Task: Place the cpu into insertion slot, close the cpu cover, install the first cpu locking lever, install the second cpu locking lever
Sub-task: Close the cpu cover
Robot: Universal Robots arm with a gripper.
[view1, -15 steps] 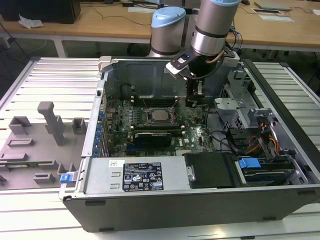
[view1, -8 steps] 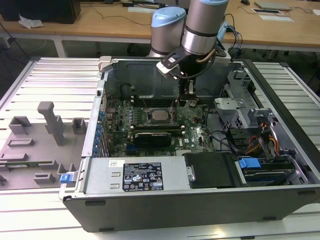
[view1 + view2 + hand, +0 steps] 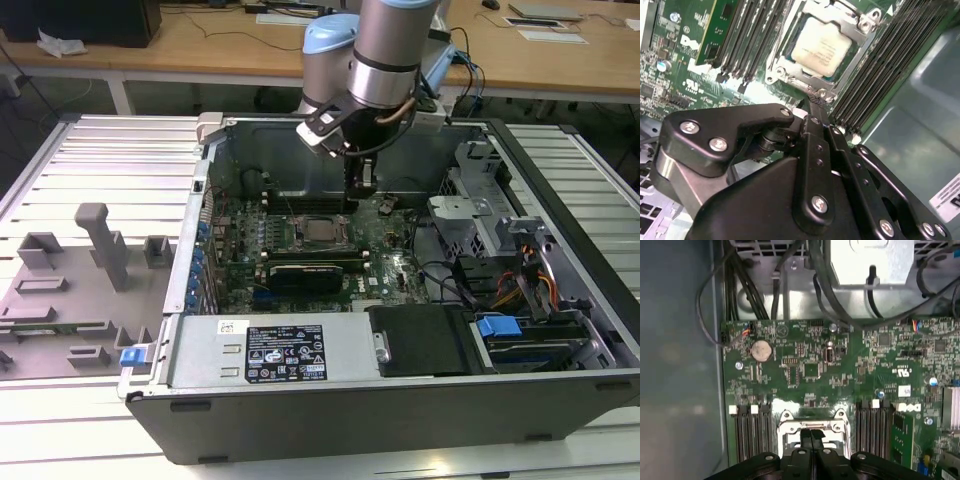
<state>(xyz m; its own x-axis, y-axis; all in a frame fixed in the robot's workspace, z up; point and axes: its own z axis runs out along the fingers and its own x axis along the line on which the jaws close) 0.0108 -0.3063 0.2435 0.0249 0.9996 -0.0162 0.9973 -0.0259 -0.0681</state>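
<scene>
Already cpu [image 3: 822, 47] seated, cpu cover [image 3: 782, 62] down over it. Gripper [image 3: 812, 104] fingers pinched together, holding nothing, tip at cover's edge. Likely latching step: push steadily, avoid memory slots [image 3: 752, 30].

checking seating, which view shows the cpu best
Second wrist view: the cpu lies close up, framed by the cpu cover. Exterior view shows it small; in the first wrist view the gripper covers it.
</scene>
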